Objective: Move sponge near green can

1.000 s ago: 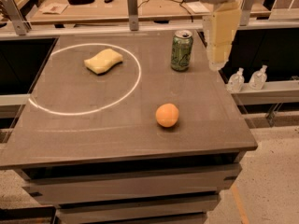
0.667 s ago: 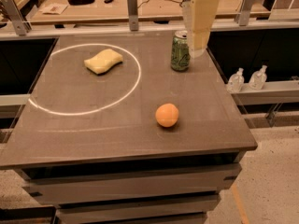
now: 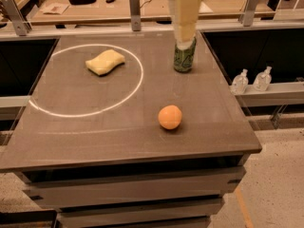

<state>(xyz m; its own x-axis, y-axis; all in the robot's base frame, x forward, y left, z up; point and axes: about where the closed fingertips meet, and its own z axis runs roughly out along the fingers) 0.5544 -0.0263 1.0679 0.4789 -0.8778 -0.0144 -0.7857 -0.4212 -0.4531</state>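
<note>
The sponge [image 3: 105,61] lies where it lay a second ago, in the upper left of the frame, flat on the table [image 3: 95,127] and inside the upper part of the white ring [image 3: 142,77] marked on the top. It is a pale yellow foam pad with a wavy, pinched outline, turned a little aslant, and nothing touches it.

What has changed is the gripper [image 3: 185,36]. It was off to the right of the green can [image 3: 184,57] and has slid leftward, so it now hangs at the top centre of the frame with its pale blocky end covering the can's top. Whether the claw is apart or together I cannot tell from here, nor whether it touches the can.

The can stands upright at the back of the table toward the right edge, outside the ring and well apart from the sponge. Bare table top lies between the two.

An orange [image 3: 169,117] sits nearer the front, right of centre, unmoved.

Past the right edge, two small clear bottles [image 3: 241,81] stand on a lower ledge.
</note>
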